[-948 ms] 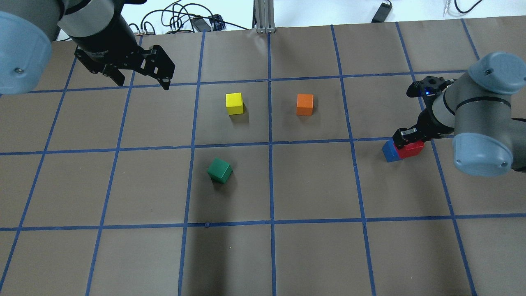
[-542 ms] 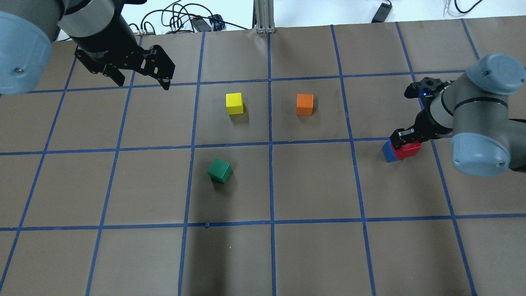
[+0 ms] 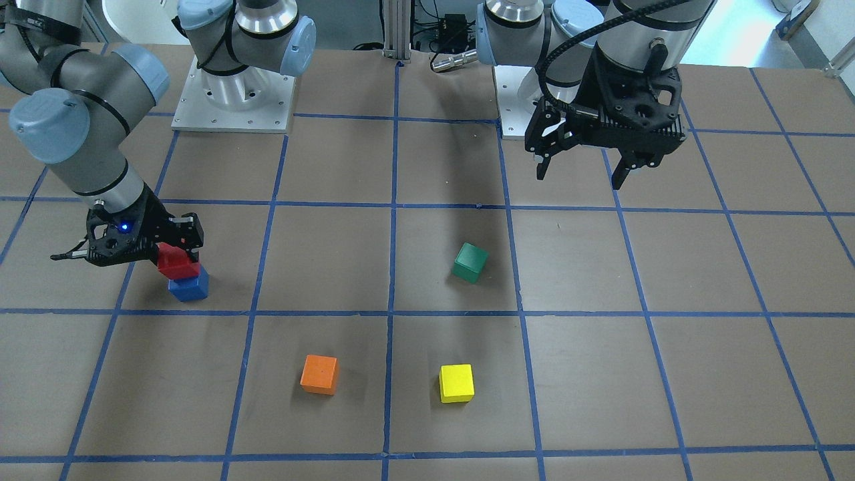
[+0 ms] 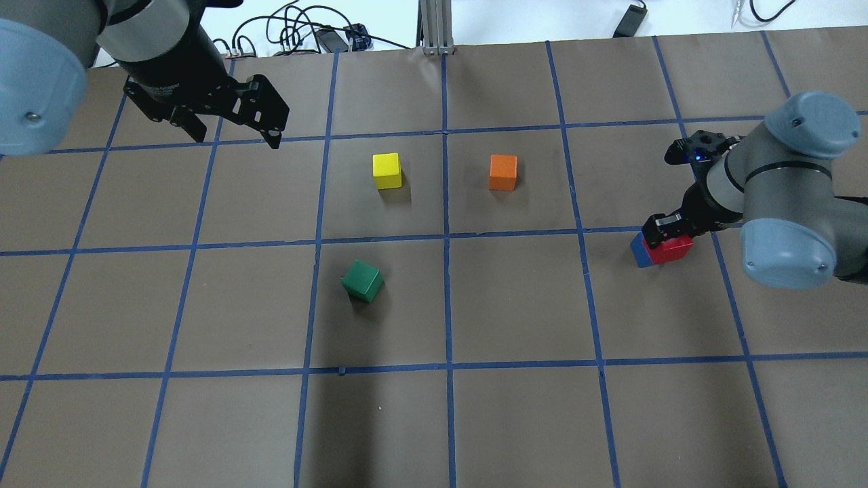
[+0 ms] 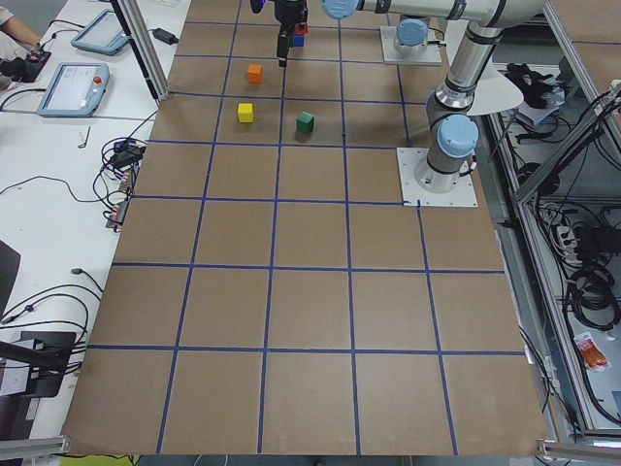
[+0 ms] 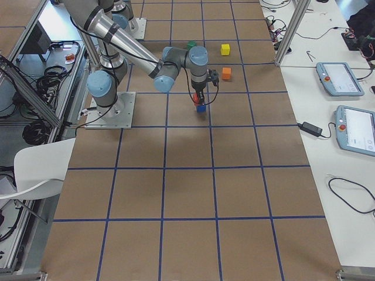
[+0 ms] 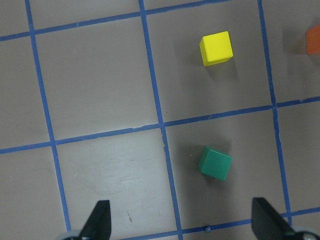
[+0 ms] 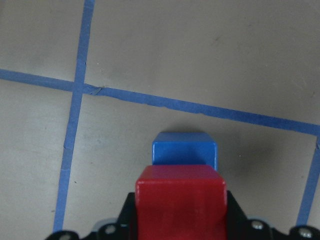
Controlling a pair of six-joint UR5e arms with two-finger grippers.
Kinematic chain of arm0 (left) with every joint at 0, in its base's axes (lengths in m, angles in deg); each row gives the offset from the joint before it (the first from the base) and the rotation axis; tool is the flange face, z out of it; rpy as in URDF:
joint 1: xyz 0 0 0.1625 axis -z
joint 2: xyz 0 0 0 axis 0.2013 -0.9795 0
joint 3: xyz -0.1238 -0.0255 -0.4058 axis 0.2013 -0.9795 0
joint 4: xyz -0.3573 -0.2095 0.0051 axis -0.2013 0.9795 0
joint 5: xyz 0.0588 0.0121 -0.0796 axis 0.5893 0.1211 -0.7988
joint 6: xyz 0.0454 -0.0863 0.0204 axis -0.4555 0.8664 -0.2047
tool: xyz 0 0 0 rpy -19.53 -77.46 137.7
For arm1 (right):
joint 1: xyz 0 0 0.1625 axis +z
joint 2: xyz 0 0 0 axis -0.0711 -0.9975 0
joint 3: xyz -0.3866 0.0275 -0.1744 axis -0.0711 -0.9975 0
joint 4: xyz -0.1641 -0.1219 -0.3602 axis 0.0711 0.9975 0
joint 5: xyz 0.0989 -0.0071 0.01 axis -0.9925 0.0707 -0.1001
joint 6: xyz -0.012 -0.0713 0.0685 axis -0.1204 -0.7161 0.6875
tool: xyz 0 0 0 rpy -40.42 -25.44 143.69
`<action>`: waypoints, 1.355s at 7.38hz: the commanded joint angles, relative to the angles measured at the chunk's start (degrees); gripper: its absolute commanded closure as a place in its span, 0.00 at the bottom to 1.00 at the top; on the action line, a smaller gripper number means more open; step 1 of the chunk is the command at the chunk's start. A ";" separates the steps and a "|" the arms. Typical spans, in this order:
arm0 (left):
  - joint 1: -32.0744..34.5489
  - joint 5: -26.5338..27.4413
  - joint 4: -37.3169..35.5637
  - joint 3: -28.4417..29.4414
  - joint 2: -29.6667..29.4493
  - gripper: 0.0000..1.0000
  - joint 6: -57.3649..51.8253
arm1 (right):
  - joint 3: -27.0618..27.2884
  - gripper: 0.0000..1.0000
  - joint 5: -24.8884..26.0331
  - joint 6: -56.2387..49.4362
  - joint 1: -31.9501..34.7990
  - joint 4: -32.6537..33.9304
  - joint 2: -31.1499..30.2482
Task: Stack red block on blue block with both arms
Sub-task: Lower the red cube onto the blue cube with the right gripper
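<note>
Right claw (image 3: 175, 252) pinching the red block (image 3: 178, 266), one finger on each side, seen clearly in the right wrist view. Red block (image 4: 673, 249) is directly on top of the blue block (image 4: 637, 251). In the front view their faces look touching, with red shifted a bit toward the robot's side of blue. Can't tell whether it's bearing on it.

Blue block (image 3: 189, 288) flat on the bench (image 4: 515, 420), just beside a tape grid line.

Relative to the blue block:
- orange cube (image 4: 502, 172): off to the robot's left and farther from the robot
- yellow cube (image 4: 386, 170): further left, in line with orange
- green cube (image 4: 362, 281): well apart to the left, turned off the grid lines

Left claw (image 4: 237, 139) spread wide and holding nothing, raised above the bench, well apart from the blue block, left of the yellow cube.
</note>
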 commanded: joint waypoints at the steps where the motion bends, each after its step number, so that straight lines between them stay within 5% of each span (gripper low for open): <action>1: 0.00 -0.02 0.00 0.04 0.07 0.00 0.00 | -0.01 0.98 0.09 0.06 0.00 0.11 0.16; 7: 0.00 -0.02 0.00 0.04 0.07 0.00 0.00 | -0.01 0.98 0.00 0.85 0.00 2.13 0.68; 10: 0.00 -0.02 0.00 0.04 0.07 0.00 0.00 | -0.01 0.79 0.00 0.94 0.00 2.13 0.68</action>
